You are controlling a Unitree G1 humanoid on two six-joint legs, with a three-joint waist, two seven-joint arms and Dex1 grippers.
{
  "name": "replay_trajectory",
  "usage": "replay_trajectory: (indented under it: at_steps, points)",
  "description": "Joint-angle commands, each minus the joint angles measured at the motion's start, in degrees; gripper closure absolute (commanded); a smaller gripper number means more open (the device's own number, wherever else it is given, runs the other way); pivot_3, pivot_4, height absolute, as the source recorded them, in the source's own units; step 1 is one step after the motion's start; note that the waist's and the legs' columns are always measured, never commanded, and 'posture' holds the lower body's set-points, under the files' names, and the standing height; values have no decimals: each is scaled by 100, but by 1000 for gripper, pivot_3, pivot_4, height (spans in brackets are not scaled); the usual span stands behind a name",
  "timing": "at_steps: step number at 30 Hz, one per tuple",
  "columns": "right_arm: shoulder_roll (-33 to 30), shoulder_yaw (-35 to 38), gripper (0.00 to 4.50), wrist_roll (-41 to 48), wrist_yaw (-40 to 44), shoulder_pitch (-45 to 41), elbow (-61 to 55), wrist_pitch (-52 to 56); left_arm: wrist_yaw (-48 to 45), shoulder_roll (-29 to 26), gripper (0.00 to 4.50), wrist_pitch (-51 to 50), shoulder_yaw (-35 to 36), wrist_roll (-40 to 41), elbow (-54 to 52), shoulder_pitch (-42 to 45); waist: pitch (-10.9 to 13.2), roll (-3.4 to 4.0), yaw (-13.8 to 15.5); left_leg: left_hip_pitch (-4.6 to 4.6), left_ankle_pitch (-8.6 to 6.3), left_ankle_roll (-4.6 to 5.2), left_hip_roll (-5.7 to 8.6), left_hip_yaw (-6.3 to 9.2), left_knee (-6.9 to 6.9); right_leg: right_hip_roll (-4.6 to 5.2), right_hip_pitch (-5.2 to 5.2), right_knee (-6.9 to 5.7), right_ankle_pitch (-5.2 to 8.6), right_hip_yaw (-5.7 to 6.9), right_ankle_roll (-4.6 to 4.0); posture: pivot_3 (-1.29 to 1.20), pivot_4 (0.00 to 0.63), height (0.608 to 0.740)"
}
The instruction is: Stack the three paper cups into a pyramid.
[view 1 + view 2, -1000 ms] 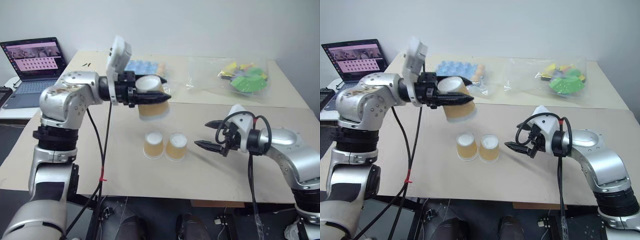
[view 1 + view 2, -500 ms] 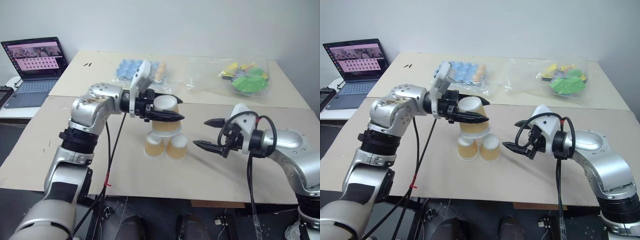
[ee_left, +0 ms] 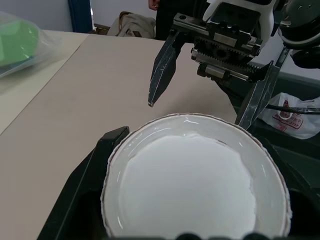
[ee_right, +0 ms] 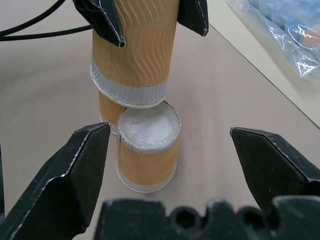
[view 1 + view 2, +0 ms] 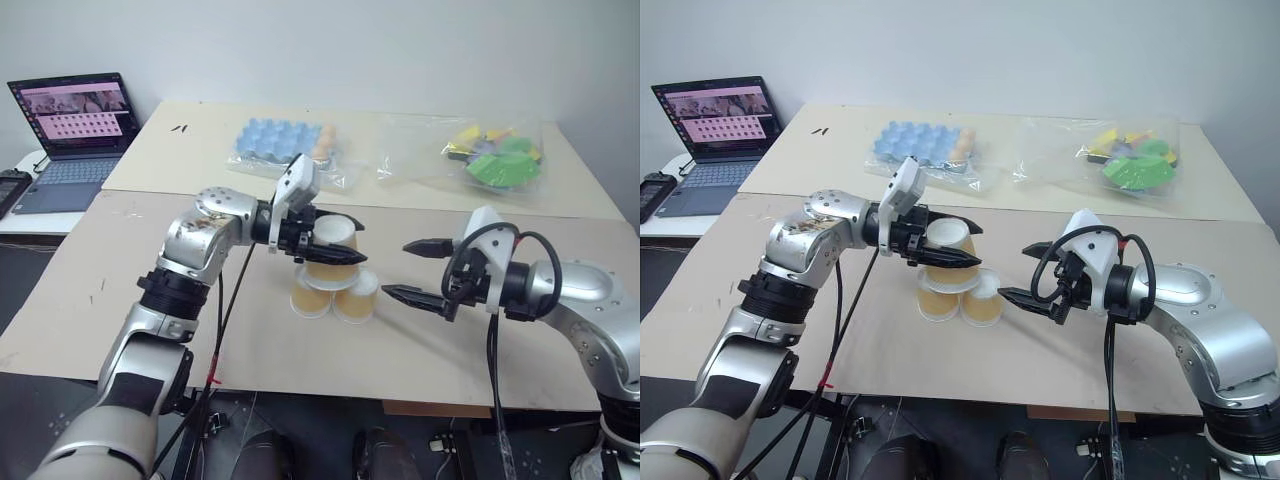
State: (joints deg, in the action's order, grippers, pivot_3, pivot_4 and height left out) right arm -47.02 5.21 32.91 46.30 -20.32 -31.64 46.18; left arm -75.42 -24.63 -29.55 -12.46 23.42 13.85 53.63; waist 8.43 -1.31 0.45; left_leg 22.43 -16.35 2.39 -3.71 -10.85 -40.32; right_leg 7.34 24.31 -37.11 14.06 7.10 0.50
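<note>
Two of the three paper cups, the left cup [image 5: 309, 298] and the right cup [image 5: 357, 297], stand upside down and side by side on the beige table [image 5: 120, 270]. My left gripper [image 5: 347, 243] is shut on the third cup [image 5: 327, 248], also upside down, from the left. That cup's white rim [image 4: 131, 96] sits at the level of the two bases, over the gap between them; I cannot tell whether it rests on them. My right gripper [image 5: 397, 268] stands open just right of the cups, pointing at them, with nothing between its fingers.
A blue egg tray [image 5: 272, 138] in clear plastic lies at the back of the table. A bag of coloured pieces [image 5: 495, 160] lies at the back right. A laptop [image 5: 72, 115] stands at the far left. Black cables [image 5: 225, 320] hang from my left arm.
My left gripper has carried the third cup down and to the right, from well above the table to just over the two standing cups. The right gripper has barely moved.
</note>
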Motion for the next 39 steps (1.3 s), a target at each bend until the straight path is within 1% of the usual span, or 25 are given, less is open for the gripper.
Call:
replay_trajectory:
  at_steps: [1,9,11,14,18,21,24,26,29,32,33,35,37,39]
  points:
    - [-75,160,0,89,-45,-51,-161,-16,-61,123,1839,228,12,-68,83,201,0,0,4,0,0,0,0,0,0,0,0,0,0,0,0,0,150,733]
    - [-82,200,0,105,-112,41,-235,1,-190,289,1839,424,-47,-253,342,284,0,0,9,1,0,1,0,0,-1,0,-1,1,0,1,0,0,150,733]
    - [-79,209,0,111,-135,58,-250,6,-233,313,839,445,-51,-270,346,278,0,0,9,1,0,1,0,1,-2,0,-1,0,0,1,0,0,150,733]
    - [-75,215,0,108,-168,79,-250,8,-295,340,37,489,-19,-283,326,263,0,0,8,1,0,1,0,1,-2,0,-1,0,0,1,0,0,150,733]
    - [-82,228,0,122,-173,126,-238,3,-189,368,37,370,116,-219,301,351,0,0,9,1,-1,1,0,2,-2,0,-1,0,0,0,0,0,150,733]
    - [-57,143,0,62,-147,117,-135,-61,-27,277,37,43,449,13,186,583,1,-1,8,4,-1,1,0,4,-4,0,0,0,0,2,0,0,150,733]
    - [-22,84,0,47,-110,76,-41,-104,150,53,37,-382,813,288,-97,743,1,-2,2,6,-1,2,-1,7,-7,0,1,0,0,2,0,0,150,733]
    - [-8,48,0,26,-68,44,48,-150,343,-164,37,-860,1192,621,-372,821,1,-2,-25,5,-1,2,-2,9,-6,0,1,0,0,1,0,0,150,733]
    - [24,-3,0,7,1,-23,186,-221,919,-381,37,-1707,1898,1256,-709,912,1,-1,-54,5,-1,2,-3,10,-6,0,1,-1,0,1,0,0,150,733]
    - [119,-21,0,-53,-19,-151,433,-308,2123,-341,37,-2293,2805,1672,-1002,680,1,-2,-60,1,-1,2,-3,15,-7,1,-4,-2,0,0,0,0,150,733]
    - [144,-32,0,-148,-76,-187,569,-372,2584,-310,37,-2270,3014,1565,-1145,432,1,-2,-63,-1,-1,2,-4,18,-7,1,-6,-3,0,0,0,0,150,733]
    - [210,-68,0,-518,-368,-309,997,-549,3577,-270,37,-1969,3195,984,-1341,-146,-1,1,-84,-11,-1,2,-5,19,-6,6,-14,-5,0,-6,0,0,150,733]
    - [271,-153,0,-1096,-935,-521,1679,-686,4419,-258,37,-1716,3381,507,-1421,-719,-1,1,-102,-30,-1,2,0,19,0,7,-31,-6,0,-8,0,0,150,733]
    - [389,-149,0,-1639,-1596,-736,2444,-810,5248,-209,37,-1366,3667,59,-1409,-1324,0,-1,-130,-25,1,0,1,15,-4,7,-21,-13,-5,-8,-2,0,150,733]
